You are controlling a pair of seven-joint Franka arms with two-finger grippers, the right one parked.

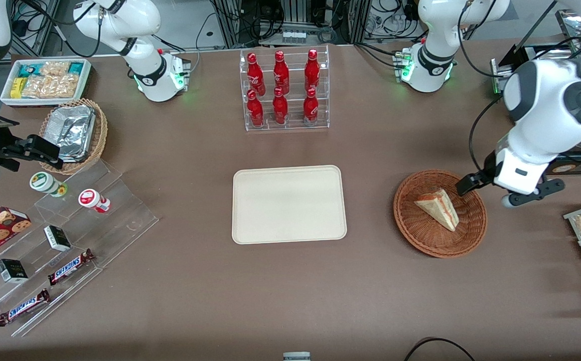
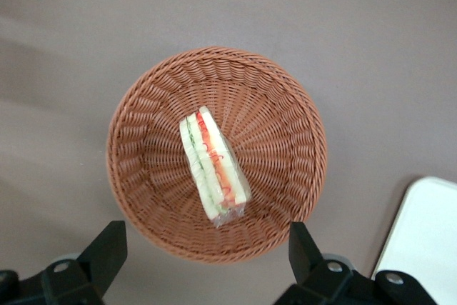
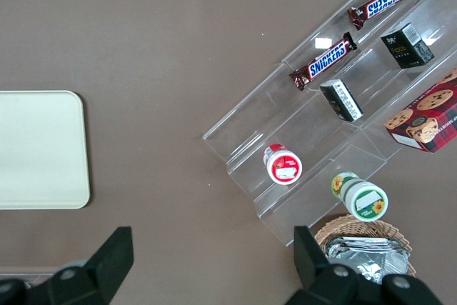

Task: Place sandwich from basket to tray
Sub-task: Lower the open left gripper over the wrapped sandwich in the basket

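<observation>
The tray (image 1: 289,204) lies flat on the brown worktop (image 1: 290,296), and everything here is placed from it. Nearest the front camera, toward the parked arm's end of the worktop from the tray, two Snickers bars (image 1: 71,266) lie on a clear stepped stand (image 1: 69,240). Level with the tray, toward the working arm's end and well apart from it, sits the round basket (image 1: 440,214). The sandwich (image 1: 438,207) lies in the middle of the basket, its red and green filling showing along the cut edge in the left wrist view (image 2: 213,165). The end effector (image 2: 207,251) hangs above the basket, at the rim away from the tray, with its two fingers (image 2: 106,253) spread wide and nothing between them. It does not touch the sandwich. Farther from the front camera than the tray stands a clear rack (image 1: 284,89) with six red bottles (image 1: 280,72) in two rows.
</observation>
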